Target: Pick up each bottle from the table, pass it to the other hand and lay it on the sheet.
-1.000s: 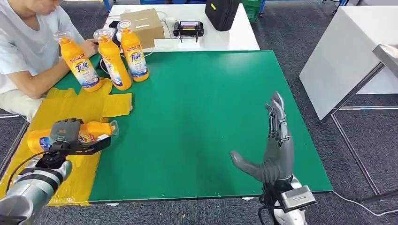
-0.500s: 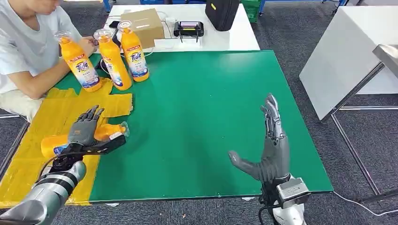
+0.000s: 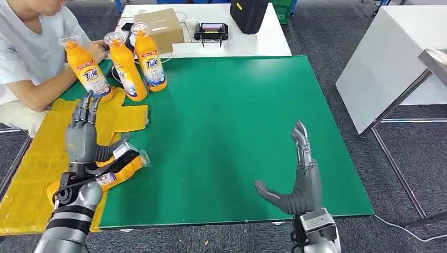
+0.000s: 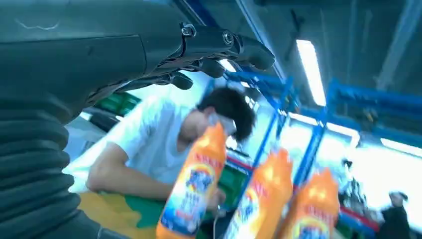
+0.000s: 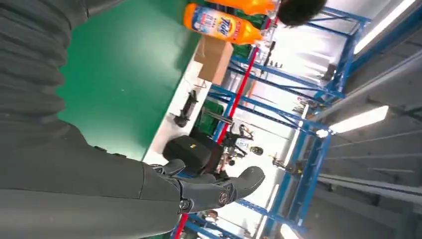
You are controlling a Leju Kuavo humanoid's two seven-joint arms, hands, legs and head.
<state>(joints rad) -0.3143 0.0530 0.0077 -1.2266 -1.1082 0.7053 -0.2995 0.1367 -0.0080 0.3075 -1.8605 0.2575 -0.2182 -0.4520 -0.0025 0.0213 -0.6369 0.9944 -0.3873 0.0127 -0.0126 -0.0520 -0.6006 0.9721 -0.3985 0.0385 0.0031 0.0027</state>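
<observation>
On the yellow sheet [image 3: 31,174] at far left, a bottle [image 3: 113,173] lies near its edge, beneath the empty, spread left robot hand [image 3: 81,138]; it could roll onto the green tabletop [image 3: 226,121]. The right robot hand [image 3: 300,182] hangs open, holding nothing.

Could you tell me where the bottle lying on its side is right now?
In the head view, the lying bottle rests at the yellow sheet's right edge, beside the left hand.
</observation>
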